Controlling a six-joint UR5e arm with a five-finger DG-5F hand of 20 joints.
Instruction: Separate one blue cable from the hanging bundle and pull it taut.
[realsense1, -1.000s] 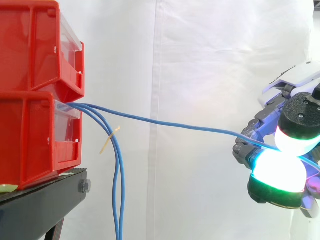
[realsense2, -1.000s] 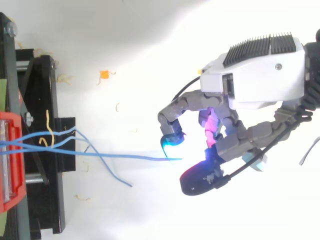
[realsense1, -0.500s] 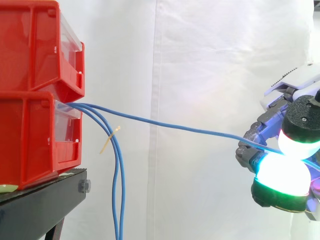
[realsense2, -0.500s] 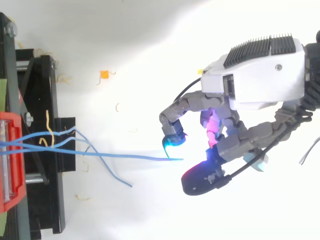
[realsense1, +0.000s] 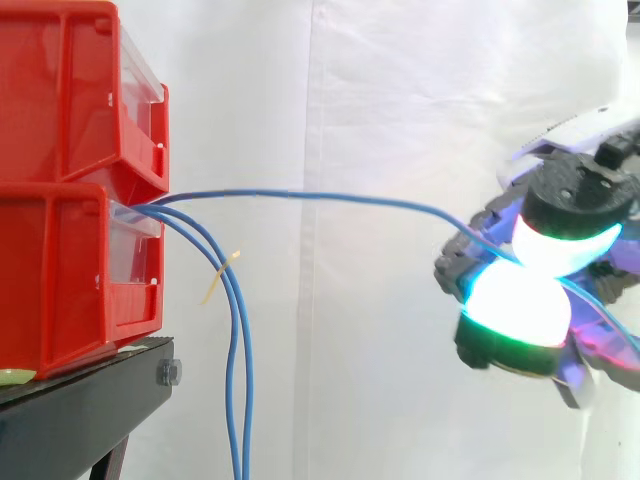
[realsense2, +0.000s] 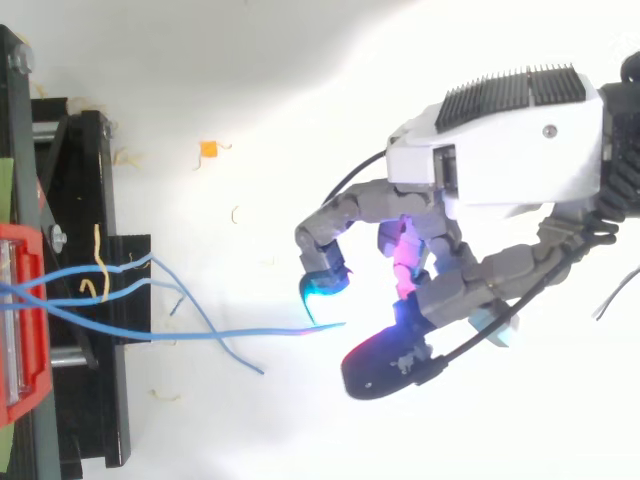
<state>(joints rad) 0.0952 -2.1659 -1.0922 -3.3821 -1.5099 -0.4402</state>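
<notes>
Fingers (realsense1: 480, 262) of the hand (realsense2: 500, 150) are curled, and two glowing pads (realsense1: 515, 312) pinch one blue cable (realsense1: 330, 197) between them. We see this cable leave the front of the lower red bin (realsense1: 60, 270), run almost level before the white curtain (realsense1: 400, 90) and bend down a little just before the pads. Half a second ago it sloped down to the hand in a straighter line. Now the hand stands higher and nearer to the bin, so the cable makes a soft arch. The other blue cables (realsense1: 240, 380) hang down beside the black stand (realsense1: 80, 410), apart from the pinched one. From above, we see the hand also shifted toward the stand.
</notes>
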